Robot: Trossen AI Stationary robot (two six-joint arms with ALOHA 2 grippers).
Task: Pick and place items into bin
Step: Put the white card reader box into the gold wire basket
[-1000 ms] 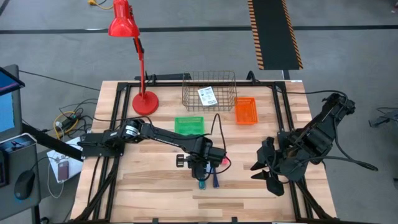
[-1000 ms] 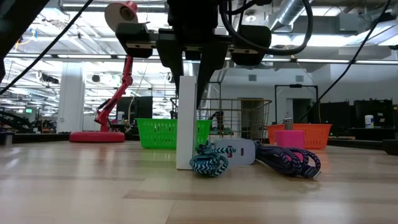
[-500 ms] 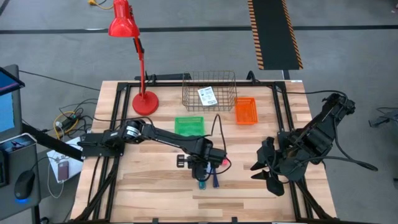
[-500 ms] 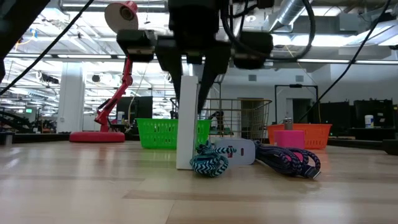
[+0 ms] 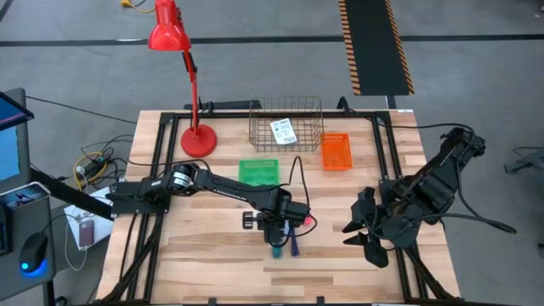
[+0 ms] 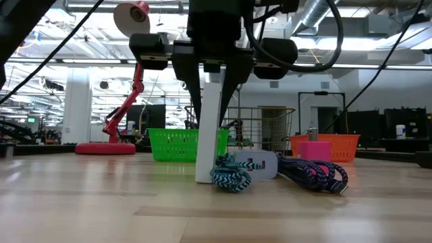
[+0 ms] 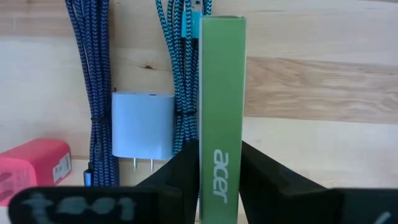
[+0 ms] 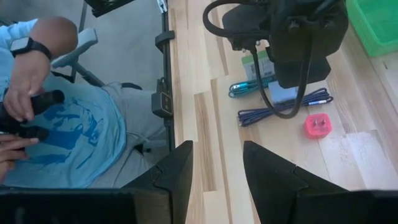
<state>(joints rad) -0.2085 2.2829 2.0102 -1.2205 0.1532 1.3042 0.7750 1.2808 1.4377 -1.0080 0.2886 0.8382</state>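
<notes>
My left gripper [image 5: 274,228] is shut on an upright white box with a green top edge printed "acer" [image 7: 222,81], which also shows in the low view [image 6: 208,135]. Beside the box lie a teal braided cable [image 6: 231,179], a dark blue braided cable [image 7: 93,62], a pale blue-grey charger block [image 7: 142,124] and a pink-red block [image 7: 31,165]. A white printed packet [image 5: 283,130] lies in the wire basket. My right gripper [image 8: 217,180] is open and empty at the table's right. My left gripper pinches the box's two broad faces near its upper end [image 7: 222,165] between its two fingers. The fingers [image 6: 233,88] come from above, pointing down. The box stands upright, its lower end [image 6: 206,179] at the table top; whether it touches the table I cannot tell.
A green bin [image 5: 258,171], an orange bin [image 5: 336,151] and a wire basket [image 5: 286,110] stand at the far side. A red desk lamp [image 5: 197,136] stands at the far left. A seated person [image 8: 56,124] is beyond the table's edge in the right wrist view.
The upright box in my left gripper has gone slightly toward the table's right edge. The teal cable's coil beside the box's foot has shifted the same way.
</notes>
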